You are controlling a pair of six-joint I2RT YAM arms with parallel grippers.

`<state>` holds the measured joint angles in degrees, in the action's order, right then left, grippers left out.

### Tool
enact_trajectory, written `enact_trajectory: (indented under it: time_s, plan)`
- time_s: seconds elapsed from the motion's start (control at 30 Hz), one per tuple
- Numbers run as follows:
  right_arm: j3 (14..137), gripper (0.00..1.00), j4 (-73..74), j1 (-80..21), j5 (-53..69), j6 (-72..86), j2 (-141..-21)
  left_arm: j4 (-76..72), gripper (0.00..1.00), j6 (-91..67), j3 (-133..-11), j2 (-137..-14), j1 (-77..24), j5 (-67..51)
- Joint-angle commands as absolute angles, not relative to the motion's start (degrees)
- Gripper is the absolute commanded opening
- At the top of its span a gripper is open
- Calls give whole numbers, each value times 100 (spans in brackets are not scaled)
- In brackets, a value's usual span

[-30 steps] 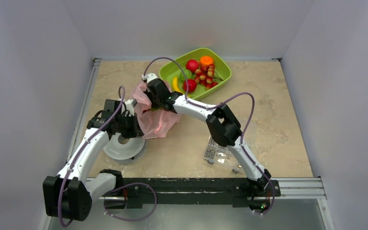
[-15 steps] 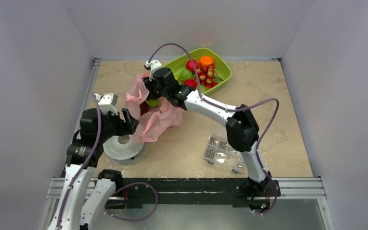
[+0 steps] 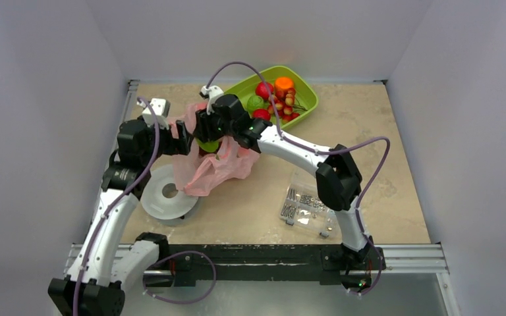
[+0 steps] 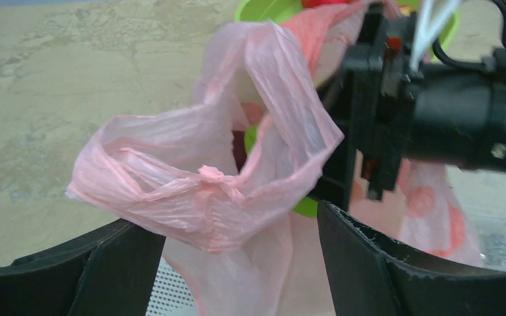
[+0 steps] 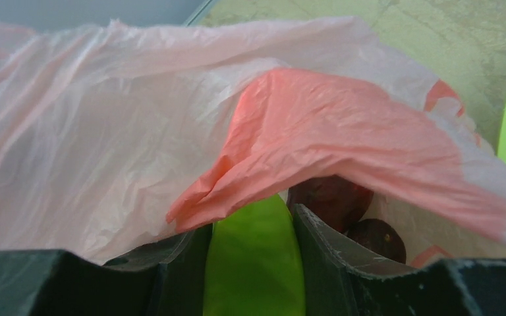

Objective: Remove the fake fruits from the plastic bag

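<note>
Plastic bag (image 3: pixel 214 168), pink and crumpled, sits between both arms near the green tray (image 3: pixel 308 99) on the bench (image 3: pixel 382 145). Inside its mouth the right fingers (image 5: pixel 323 276) are narrow around a green fruit (image 5: pixel 253 270), with two dark fruits (image 5: pixel 335 197) deeper in. Bunched plastic lies between the left fingers (image 4: pixel 375 263); they are open and do not pinch it.

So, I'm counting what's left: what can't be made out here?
Fruits left inside: plastic bag drapes over them, right wrist view.
Kind of green fruit: cut by bottom edge, right wrist view.
</note>
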<state>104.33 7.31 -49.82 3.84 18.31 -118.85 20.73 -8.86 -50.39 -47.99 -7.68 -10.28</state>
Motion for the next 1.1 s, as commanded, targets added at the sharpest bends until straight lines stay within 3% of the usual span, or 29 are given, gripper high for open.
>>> enact_trajectory:
  time_s: [0.0, 0.07, 0.23, 0.43, 0.7, 0.9, 1.07]
  plan:
    - [10170, 0, 540, -4966, 743, 1682, -11453, 2174, 75, -590, -5934, -5461, -791, -249]
    - [9980, 0, 439, -4959, 949, 1462, -11383, 2217, 75, -719, -6066, -5579, -791, -27]
    - [9263, 0, 69, -4951, 1730, 852, -11080, 1881, 92, -888, -5886, -5518, -791, -113]
    - [8278, 0, -1086, -4870, 3146, 953, -10266, 1472, 87, -651, -5558, -5386, -791, -346]
    - [7839, 0, -2981, -4540, 4282, 2429, -9684, 1070, 92, -476, -4853, -5047, -791, -428]
    - [7750, 0, -3837, -4248, 3118, 3537, -9467, 1140, 90, -712, -4804, -5040, -798, -755]
    - [8758, 0, -1992, -4129, 710, 3022, -9622, 1307, 90, -651, -4878, -5072, -847, -739]
